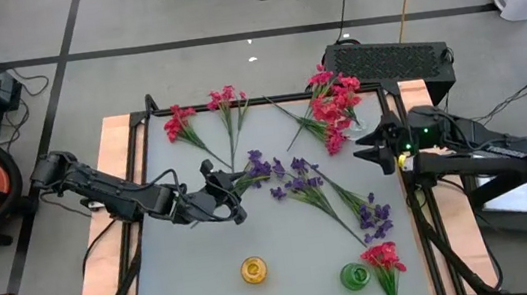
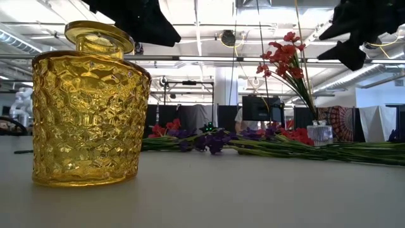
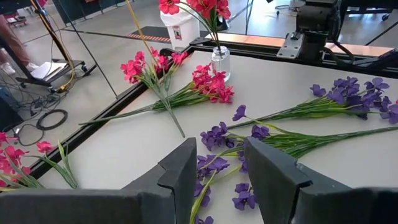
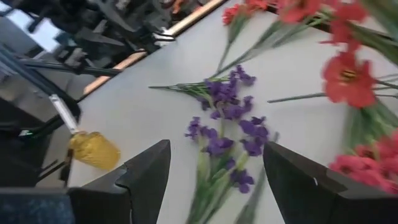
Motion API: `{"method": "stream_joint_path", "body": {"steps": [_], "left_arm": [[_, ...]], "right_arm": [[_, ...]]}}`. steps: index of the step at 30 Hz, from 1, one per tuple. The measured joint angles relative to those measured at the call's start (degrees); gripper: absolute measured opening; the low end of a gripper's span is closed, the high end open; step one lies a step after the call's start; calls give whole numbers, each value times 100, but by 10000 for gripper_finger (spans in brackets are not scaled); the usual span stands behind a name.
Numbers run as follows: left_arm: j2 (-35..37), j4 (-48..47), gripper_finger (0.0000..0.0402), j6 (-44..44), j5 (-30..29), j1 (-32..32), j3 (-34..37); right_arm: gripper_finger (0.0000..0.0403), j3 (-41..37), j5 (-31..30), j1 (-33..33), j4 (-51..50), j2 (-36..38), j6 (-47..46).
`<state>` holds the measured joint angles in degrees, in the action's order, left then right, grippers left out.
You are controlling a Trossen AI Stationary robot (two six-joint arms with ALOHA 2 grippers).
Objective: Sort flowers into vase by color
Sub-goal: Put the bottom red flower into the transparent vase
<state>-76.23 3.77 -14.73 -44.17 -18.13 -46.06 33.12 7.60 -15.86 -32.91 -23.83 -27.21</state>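
Flowers are mostly still lying loose on the counter (image 1: 207, 265), so I'd say sorting is barely getting going. Red ones are already standing in the clear vase (image 1: 355, 126); the yellow vase (image 1: 253, 270) is sitting empty. Purple sprigs (image 1: 324, 185) are sprawling across the middle, pink sprigs (image 1: 201, 115) are waiting at the far edge. Left gripper (image 1: 231, 187) is hovering over purple stems with jaws spread, holding nothing; right gripper (image 1: 376, 146) is hanging by the clear vase, jaws spread too. Clear vase is getting half buried under blossoms, hard to tell what's actually in it.

Overhead looks straight down; low camera sits near yellow vase (image 2: 88, 104); wrists share purple flowers (image 3: 348, 93).
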Motion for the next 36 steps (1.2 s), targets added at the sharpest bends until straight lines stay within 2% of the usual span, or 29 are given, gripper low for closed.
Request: {"method": "stream_joint_path", "body": {"steps": [10, 20, 26, 36], "left_arm": [[0, 2, 144, 3, 1, 0, 0], [0, 2, 144, 8, 1, 0, 0], [0, 2, 144, 8, 1, 0, 0], [0, 2, 144, 10, 1, -1, 0]], "right_arm": [[249, 0, -57, 1039, 801, -630, -193], [249, 0, -742, 1871, 875, -1381, -564], [249, 0, -844, 2418, 876, -1539, -1146], [249, 0, -1587, 3550, 881, -1548, -1998]]}}
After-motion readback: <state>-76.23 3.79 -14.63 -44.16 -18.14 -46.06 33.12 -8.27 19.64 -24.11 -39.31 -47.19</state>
